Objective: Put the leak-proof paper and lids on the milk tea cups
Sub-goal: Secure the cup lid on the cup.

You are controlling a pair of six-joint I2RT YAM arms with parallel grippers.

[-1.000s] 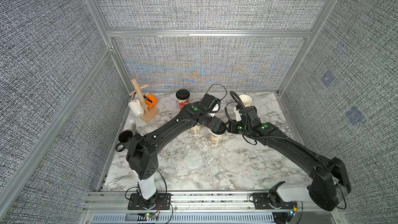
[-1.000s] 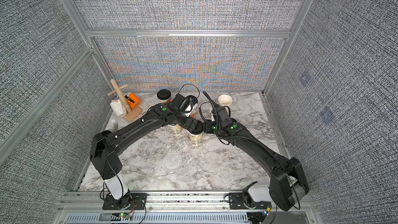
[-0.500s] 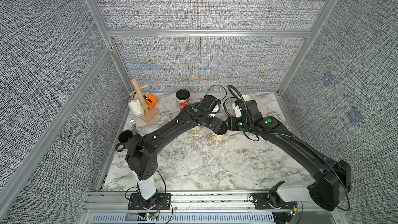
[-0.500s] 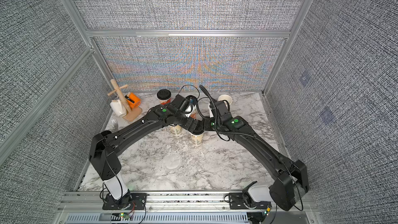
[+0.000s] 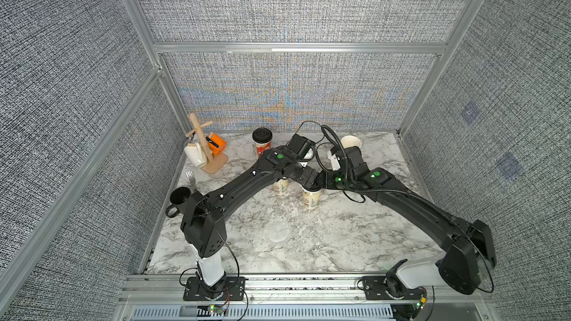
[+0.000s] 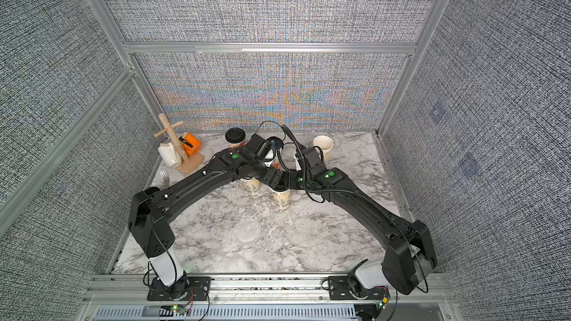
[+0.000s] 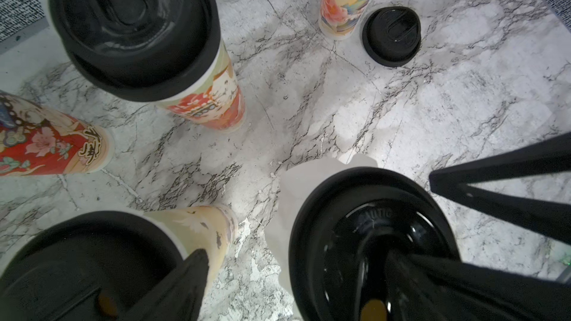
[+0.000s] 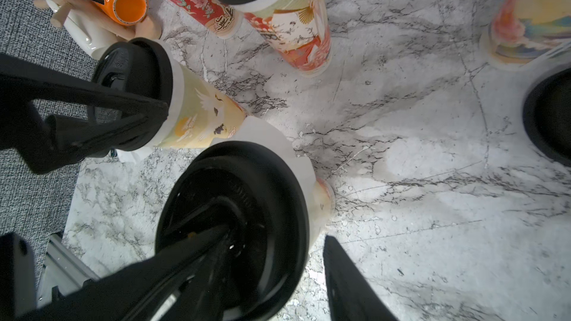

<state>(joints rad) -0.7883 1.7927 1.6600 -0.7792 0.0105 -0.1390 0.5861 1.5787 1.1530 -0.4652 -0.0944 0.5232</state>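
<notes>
I am holding both arms over the beige milk tea cup (image 5: 311, 202) that is standing at the middle of the counter (image 5: 355, 242).

My left fingers (image 7: 185, 288) are standing spread wide and gripping nothing. One is hanging between this cup and the lidded beige cup (image 7: 197, 230) at its 10 o'clock. The other is reaching over the black lid (image 7: 355, 211) that is capping the middle cup.

My right fingers (image 8: 349, 282) are standing about half apart. One is lying across the lid's top and the other is hanging just outside its rim. I cannot tell whether they are pinching it.

The leak-proof paper (image 7: 293, 186) is sitting on this cup's mouth, its white edge sticking out from under the lid. A second leak-proof paper (image 5: 277, 231) is lying flat on the counter at the cup's 7 o'clock, well apart.

A lidless milk tea cup (image 5: 350, 142) is standing at 1 o'clock, with a loose black lid (image 7: 391, 37) lying just beside its base.
</notes>
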